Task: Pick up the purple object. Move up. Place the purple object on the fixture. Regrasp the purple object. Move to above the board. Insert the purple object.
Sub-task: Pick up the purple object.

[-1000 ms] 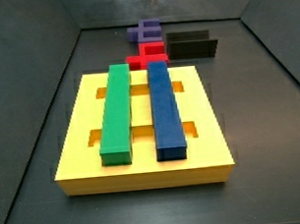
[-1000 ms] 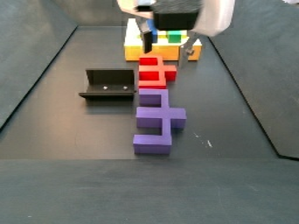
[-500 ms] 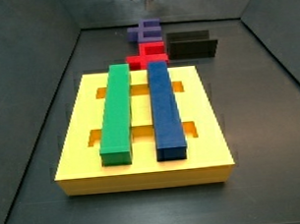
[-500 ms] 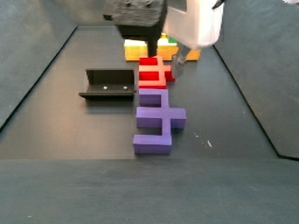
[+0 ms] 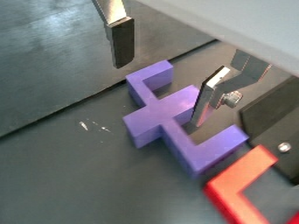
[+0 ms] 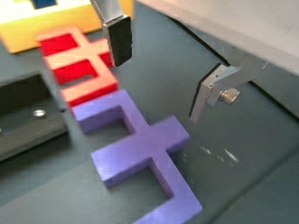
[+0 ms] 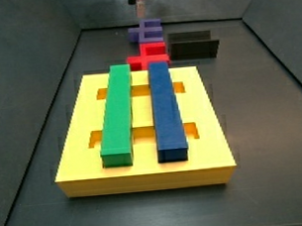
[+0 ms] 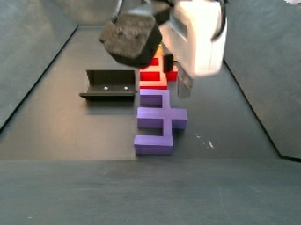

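Gripper [image 6: 163, 74] hangs released above the purple object [image 6: 142, 152], fingers apart, the red piece right against it.

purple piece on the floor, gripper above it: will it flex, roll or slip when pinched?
The purple object looks like a solid, blocky piece, so it is probably rigid. It lies flat on broad faces, so it is unlikely to roll or tip. Its smooth-looking sides might slip somewhat between the pads of the open gripper above it, in both wrist views.
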